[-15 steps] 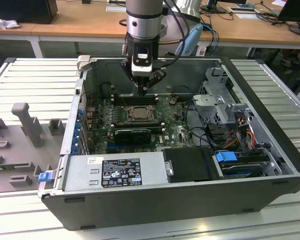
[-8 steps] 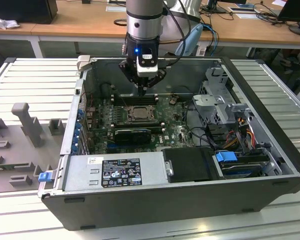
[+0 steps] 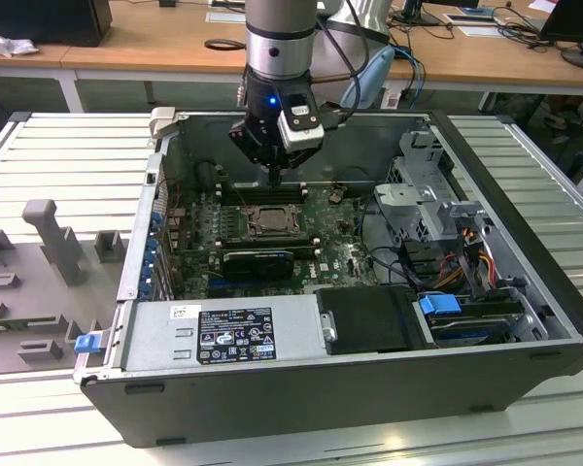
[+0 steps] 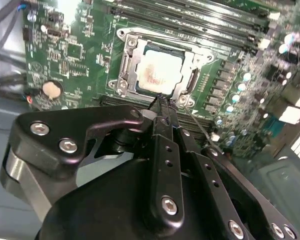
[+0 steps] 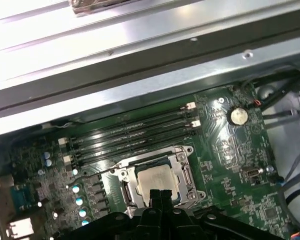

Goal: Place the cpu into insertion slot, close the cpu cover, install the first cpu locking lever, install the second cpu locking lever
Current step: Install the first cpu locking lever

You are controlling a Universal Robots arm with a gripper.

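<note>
The cpu (image 4: 160, 70) lies flat in the insertion slot (image 3: 269, 221) on the green motherboard, its pale metal top showing. The grey steel cpu cover (image 4: 126, 62) lies down around it, framing the chip through its window. In the first wrist view the cpu (image 5: 157, 180) and cpu cover (image 5: 184, 172) show just beyond my fingertips. My gripper (image 4: 162, 102) is shut with nothing visibly between its fingers, its tips at the socket's near edge. A thin metal lever rod (image 4: 197, 125) runs out beside the socket. From the exterior view, the gripper (image 3: 275, 175) hangs just above the socket.
The open computer case (image 3: 525, 243) walls in the board. Black memory slots (image 5: 135, 132) run beside the socket. A long black card (image 3: 259, 260) lies on its other side. A coin cell (image 5: 237, 116), drive cage (image 3: 428, 209) and power supply (image 3: 223, 335) are nearby.
</note>
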